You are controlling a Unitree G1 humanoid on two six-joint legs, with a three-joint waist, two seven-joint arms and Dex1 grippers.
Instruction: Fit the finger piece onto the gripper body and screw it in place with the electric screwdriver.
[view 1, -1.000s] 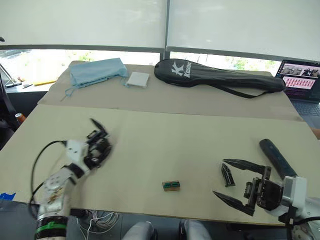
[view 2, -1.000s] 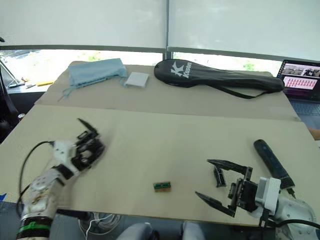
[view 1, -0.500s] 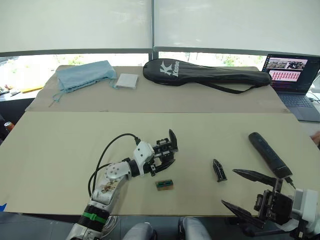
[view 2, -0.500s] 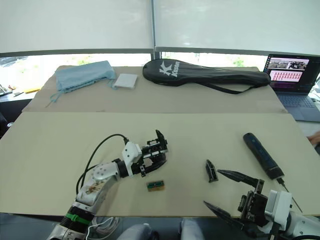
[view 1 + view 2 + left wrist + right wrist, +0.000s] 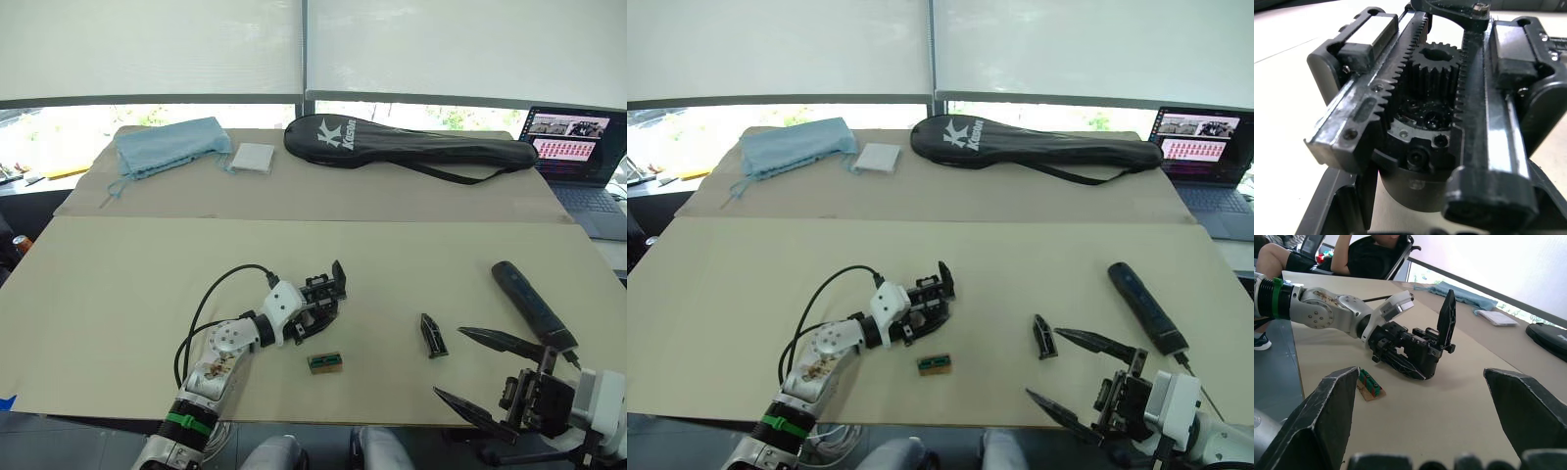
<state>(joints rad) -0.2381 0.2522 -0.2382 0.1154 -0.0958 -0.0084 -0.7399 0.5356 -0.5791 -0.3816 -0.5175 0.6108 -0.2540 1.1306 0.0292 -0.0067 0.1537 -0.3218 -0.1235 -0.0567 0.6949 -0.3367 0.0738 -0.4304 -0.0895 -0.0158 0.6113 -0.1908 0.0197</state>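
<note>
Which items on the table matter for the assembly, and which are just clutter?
In play: gripper body, held in the left tool; finger piece; electric screwdriver; right tool, open.

Lying about: green-and-brown block, blue cloth, white pad, racket bag, laptop.

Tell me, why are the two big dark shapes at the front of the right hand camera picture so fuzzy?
In the right wrist view those are the right gripper's own fingers, too close to the lens to be sharp; the gripper body held farther off looks crisp. In the left wrist view, the gripper body's near edges blur too.
</note>
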